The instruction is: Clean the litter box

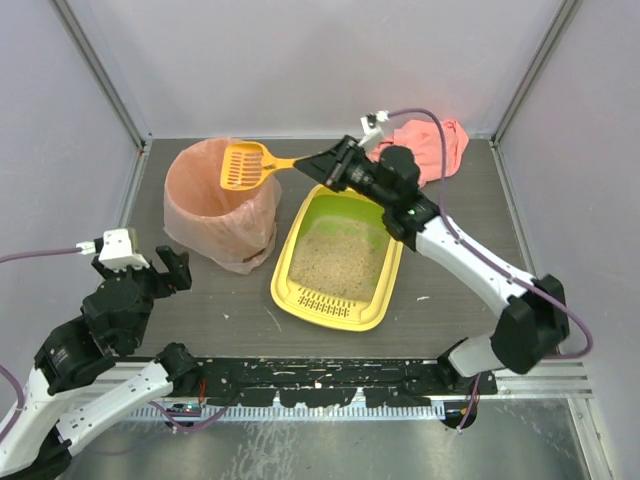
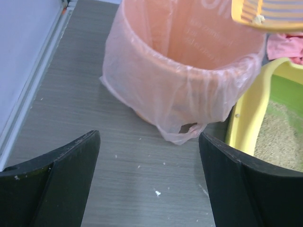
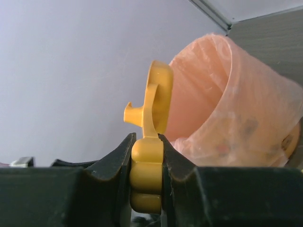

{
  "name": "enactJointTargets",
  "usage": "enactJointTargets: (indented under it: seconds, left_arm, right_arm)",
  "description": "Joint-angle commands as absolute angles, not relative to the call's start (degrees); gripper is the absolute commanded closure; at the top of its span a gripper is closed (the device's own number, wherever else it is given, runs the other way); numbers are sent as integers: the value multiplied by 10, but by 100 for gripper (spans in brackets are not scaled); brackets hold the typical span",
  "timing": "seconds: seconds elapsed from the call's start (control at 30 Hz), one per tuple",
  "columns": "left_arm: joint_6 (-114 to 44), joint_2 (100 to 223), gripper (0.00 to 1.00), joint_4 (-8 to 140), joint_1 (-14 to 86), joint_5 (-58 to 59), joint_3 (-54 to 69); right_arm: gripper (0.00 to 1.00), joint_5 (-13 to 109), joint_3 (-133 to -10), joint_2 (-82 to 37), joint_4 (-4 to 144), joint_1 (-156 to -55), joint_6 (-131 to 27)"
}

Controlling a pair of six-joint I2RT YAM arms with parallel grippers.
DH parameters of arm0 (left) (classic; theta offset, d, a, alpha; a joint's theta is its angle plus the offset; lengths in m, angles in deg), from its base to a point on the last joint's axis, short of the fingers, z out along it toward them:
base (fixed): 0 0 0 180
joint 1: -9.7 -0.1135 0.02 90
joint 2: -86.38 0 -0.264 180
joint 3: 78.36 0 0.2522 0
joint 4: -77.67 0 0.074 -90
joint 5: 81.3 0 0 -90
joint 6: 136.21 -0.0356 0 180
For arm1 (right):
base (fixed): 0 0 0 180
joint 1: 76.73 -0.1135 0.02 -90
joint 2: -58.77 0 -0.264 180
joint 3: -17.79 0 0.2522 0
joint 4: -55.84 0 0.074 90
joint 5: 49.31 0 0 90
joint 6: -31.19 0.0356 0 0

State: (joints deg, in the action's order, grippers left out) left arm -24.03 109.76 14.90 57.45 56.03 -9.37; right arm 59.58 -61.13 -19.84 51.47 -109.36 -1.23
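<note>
The litter box [image 1: 296, 296], a yellow tray with green inner walls and sandy litter, lies mid-table; its yellow rim [image 2: 246, 118] shows at the right of the left wrist view. My right gripper [image 1: 325, 168] is shut on the handle of the orange slotted scoop [image 1: 244, 166], whose head is held roughly flat over the pink-bagged bin [image 1: 200, 215]. In the right wrist view the scoop handle [image 3: 147, 172] sits pinched between the jaws [image 3: 147, 156], the bin [image 3: 227, 113] behind it. My left gripper [image 2: 149, 182] stands open over bare table, short of the bin [image 2: 184, 75].
A pink cloth [image 1: 448, 145] lies at the back right behind the right arm. Small white crumbs [image 2: 157, 192] dot the dark table between my left fingers. Grey walls close in the table on the left, back and right.
</note>
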Motion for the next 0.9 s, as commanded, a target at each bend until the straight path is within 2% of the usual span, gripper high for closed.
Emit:
enactJointTargets:
  seconds: [0.0, 0.23, 0.47, 0.53, 0.73, 0.87]
  left_arm:
    - [-162, 1074, 13, 59, 575, 608, -80]
    - [-124, 1047, 13, 30, 574, 609, -94]
    - [-128, 1056, 13, 34, 575, 607, -99]
    - [-130, 1060, 9, 38, 575, 601, -101]
    - [-151, 1070, 7, 62, 574, 574, -106]
    - [-168, 1075, 6, 83, 574, 555, -109]
  right_arm:
    - [99, 546, -753, -259, 552, -1129, -184]
    - [99, 580, -906, -349, 651, -1162, -441]
    - [99, 561, -957, -373, 691, -1214, -678]
    - [99, 537, -968, -373, 695, -1229, -723]
    - [99, 507, -967, -333, 680, -1244, -719]
    - [99, 465, -885, -246, 626, -1245, -657]
